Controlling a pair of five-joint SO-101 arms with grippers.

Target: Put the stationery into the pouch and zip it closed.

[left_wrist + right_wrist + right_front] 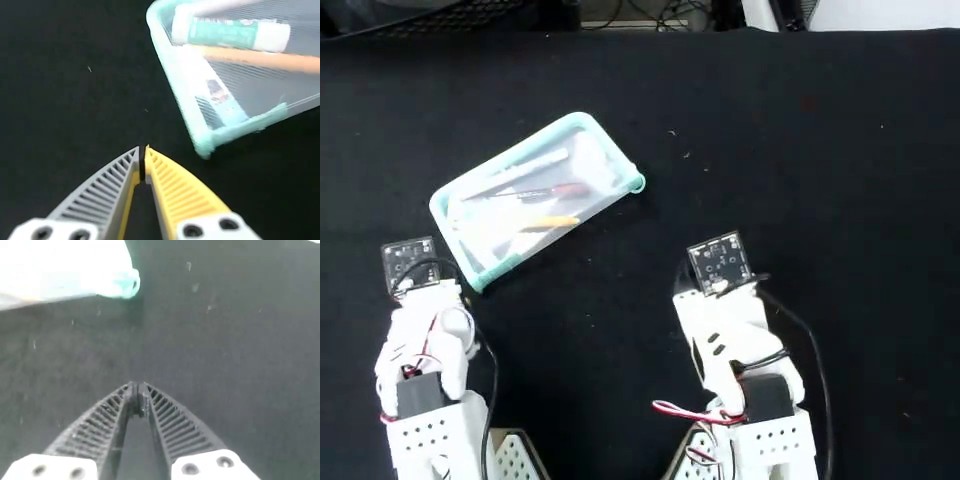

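Toward the left half of the black table, the pouch lay flat and slanted, its left corner nearer the arms and its right corner farther off. It held the stationery: through the clear mesh face the high view showed a white pen along the far side, a red pen at the middle and a yellow pencil toward the near side, all lying lengthwise. The left wrist view showed the pouch's near left corner, with a white tube bearing a teal label, an orange pencil beside it and another white piece with a teal end against the rim. Whether the zip was run fully shut could not be told.

The left arm stood at the near left edge, pointing away over the table, its wrist just beside the pouch's near left corner. The left tool hung above bare cloth near that corner and apart from it, its grey and yellow fingers pressed together at the tips and gripping nothing.

The right arm stood at the near middle, likewise pointing away, well apart from the pouch. The right tool hung over bare cloth, its two black fingers met at the tips and empty, the pouch's right corner lying farther off to its left.

The pouch was a rectangle with rounded corners, pale teal piping all round and a see-through ribbed mesh face; a small teal tab stuck out at its right corner.
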